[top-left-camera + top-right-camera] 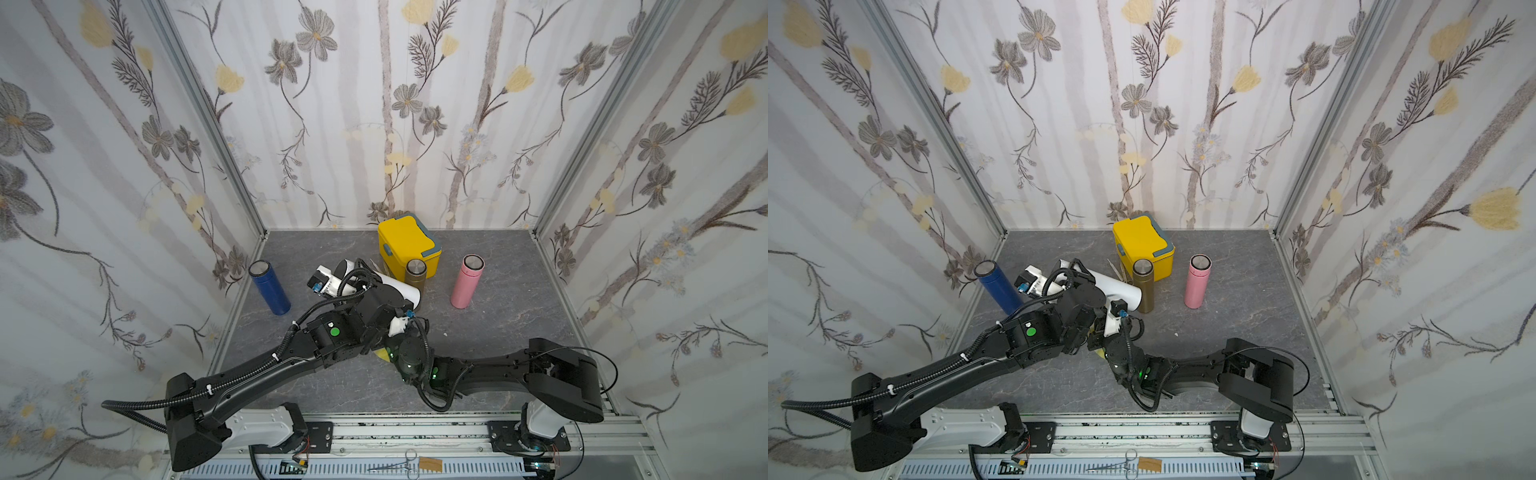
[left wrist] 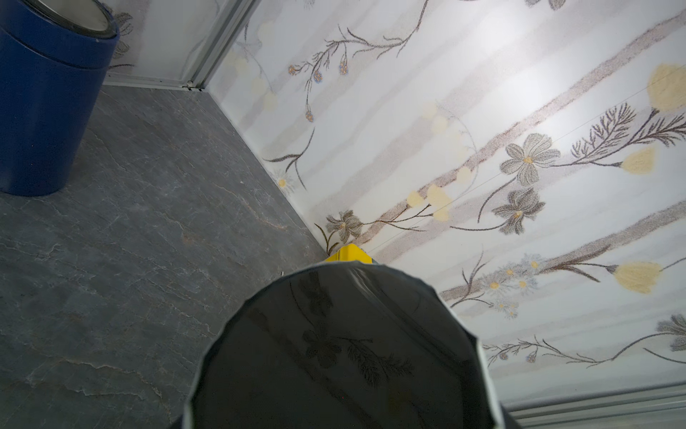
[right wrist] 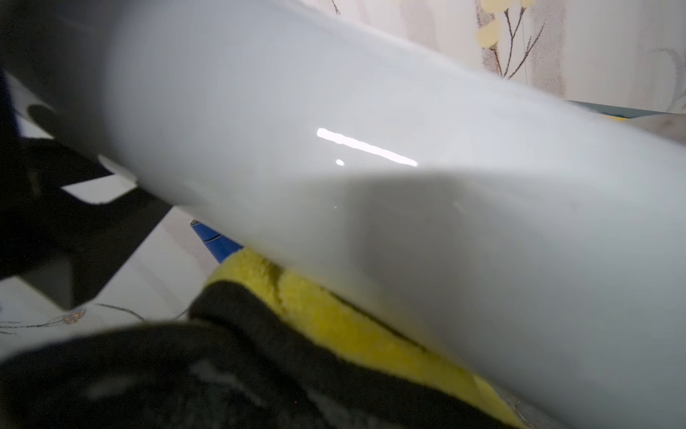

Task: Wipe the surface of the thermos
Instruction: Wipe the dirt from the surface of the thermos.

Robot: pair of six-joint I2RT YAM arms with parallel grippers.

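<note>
We are looking into a robot test cell in a lab, not a lived-in room. The flowered wallpaper (image 1: 353,124) sits on flat panels held by bare aluminium posts (image 1: 208,124) — three walls boxing in a small grey, stone-patterned tabletop (image 1: 498,340). Along the near edge runs a slotted aluminium rail (image 1: 415,432). We see the left arm (image 1: 257,370) and the right arm (image 1: 498,365) bolted to it on black plates, with cables and thin wires hanging loose. Forceps (image 1: 401,462) lie on the ledge below the rail. The household things — a blue flask (image 1: 269,291), a pink flask (image 1: 467,282), a yellow box (image 1: 409,245) — stand apart on the tabletop.
</note>
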